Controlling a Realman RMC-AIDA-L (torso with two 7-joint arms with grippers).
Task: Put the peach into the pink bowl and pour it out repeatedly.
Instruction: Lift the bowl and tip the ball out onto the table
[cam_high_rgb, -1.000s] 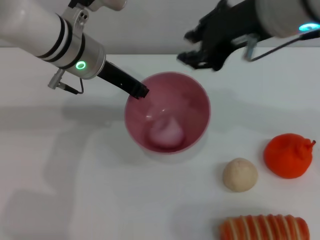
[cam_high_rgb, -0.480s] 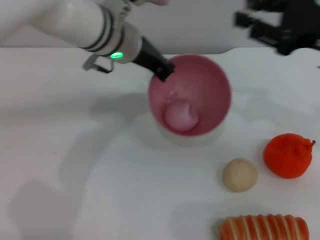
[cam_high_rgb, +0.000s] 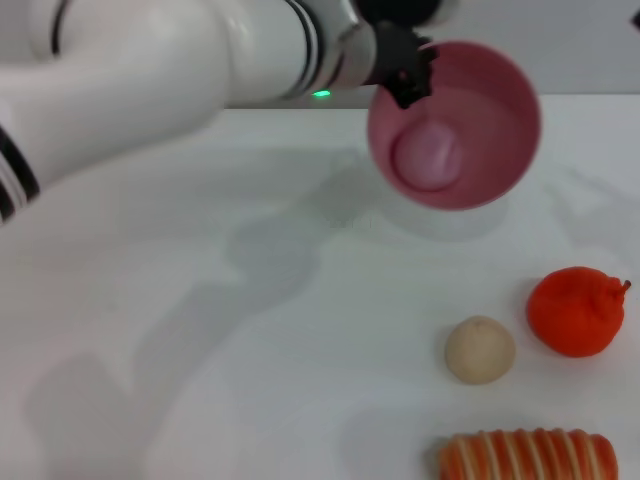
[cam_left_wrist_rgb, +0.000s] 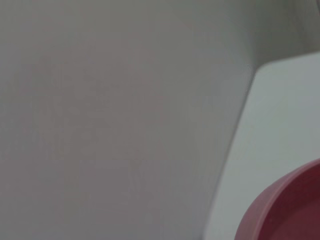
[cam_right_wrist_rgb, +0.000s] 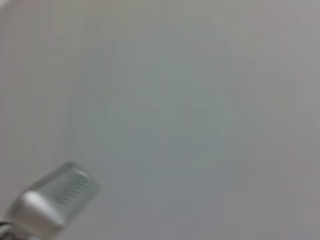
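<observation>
A white table (cam_high_rgb: 200, 330) fills most of the head view, matte and evenly lit, with soft grey shadows lying across its left and middle. Its far edge runs straight across near the top, and behind it stands a plain grey wall (cam_high_rgb: 590, 50). The left wrist view shows the same grey wall (cam_left_wrist_rgb: 110, 115) beside a pale strip of table (cam_left_wrist_rgb: 270, 130). The right wrist view shows mostly blank grey wall (cam_right_wrist_rgb: 200, 100).

White arm (cam_high_rgb: 150, 80), black bands, green light (cam_high_rgb: 321, 95)
</observation>
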